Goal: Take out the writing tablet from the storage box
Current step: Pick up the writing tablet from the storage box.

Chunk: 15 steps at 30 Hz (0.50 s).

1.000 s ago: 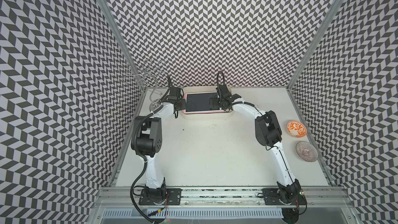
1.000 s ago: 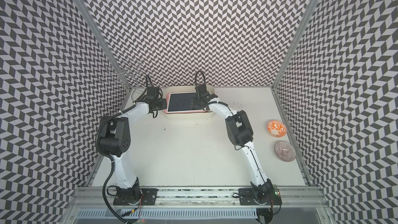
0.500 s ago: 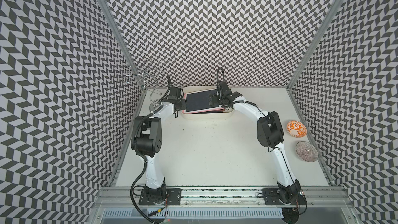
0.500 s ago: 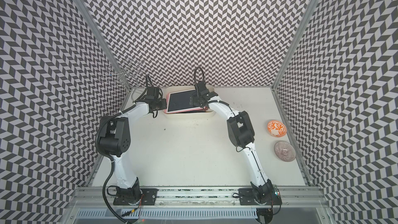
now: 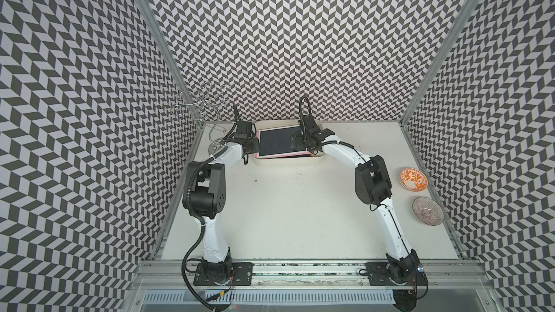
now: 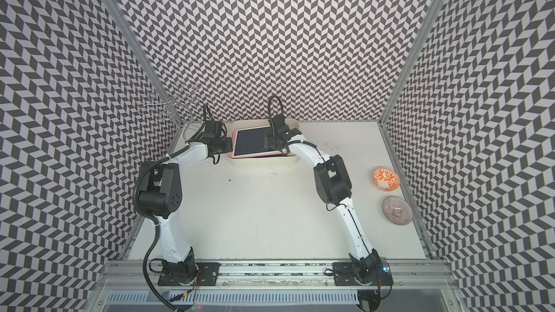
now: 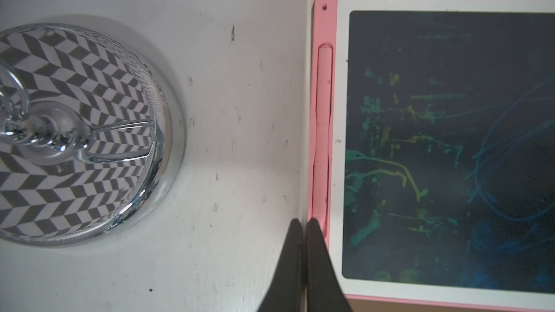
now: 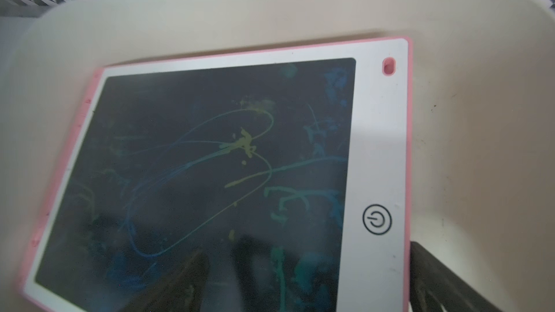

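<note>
White worktop [image 5: 285, 211], zigzag walls [image 5: 300, 40]. My left pincer [image 7: 304, 226] is shut at the storage box [image 5: 288, 162] wall. My right pincer [image 8: 310, 249] is wide open over the writing tablet [image 5: 274, 142], tilted inside the box at the back edge.

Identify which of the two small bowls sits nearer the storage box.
The orange bowl with white leaf pattern; the purplish striped bowl sits farther from the storage box.

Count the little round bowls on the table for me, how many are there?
2. The orange patterned bowl sits near the right edge of the table; the purplish striped bowl lies beside it, nearer the front. I see none hidden.
</note>
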{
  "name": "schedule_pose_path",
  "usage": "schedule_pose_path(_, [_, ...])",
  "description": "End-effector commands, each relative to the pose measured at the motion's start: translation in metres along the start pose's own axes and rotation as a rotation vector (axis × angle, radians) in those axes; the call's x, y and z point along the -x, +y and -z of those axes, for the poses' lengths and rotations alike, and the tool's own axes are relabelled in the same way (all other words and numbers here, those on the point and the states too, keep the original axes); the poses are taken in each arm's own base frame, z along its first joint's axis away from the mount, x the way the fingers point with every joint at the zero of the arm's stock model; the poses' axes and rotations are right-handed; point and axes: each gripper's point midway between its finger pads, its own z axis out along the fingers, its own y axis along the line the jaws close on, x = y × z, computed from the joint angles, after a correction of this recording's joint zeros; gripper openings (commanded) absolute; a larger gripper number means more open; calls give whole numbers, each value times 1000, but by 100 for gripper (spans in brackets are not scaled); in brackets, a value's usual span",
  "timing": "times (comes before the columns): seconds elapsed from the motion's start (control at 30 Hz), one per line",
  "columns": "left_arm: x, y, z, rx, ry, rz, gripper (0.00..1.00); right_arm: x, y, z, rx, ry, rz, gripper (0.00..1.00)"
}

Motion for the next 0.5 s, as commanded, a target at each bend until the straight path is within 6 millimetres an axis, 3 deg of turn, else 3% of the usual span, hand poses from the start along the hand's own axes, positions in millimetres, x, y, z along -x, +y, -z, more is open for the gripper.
schedule_pose_path(0.0, [20,-15,11,-43,-42,5,0,13,20,3,35,-51,18,100])
schedule_pose_path(0.47, [18,-14,9,-37,-37,4,0,18,11,7,-28,-79,33,99])
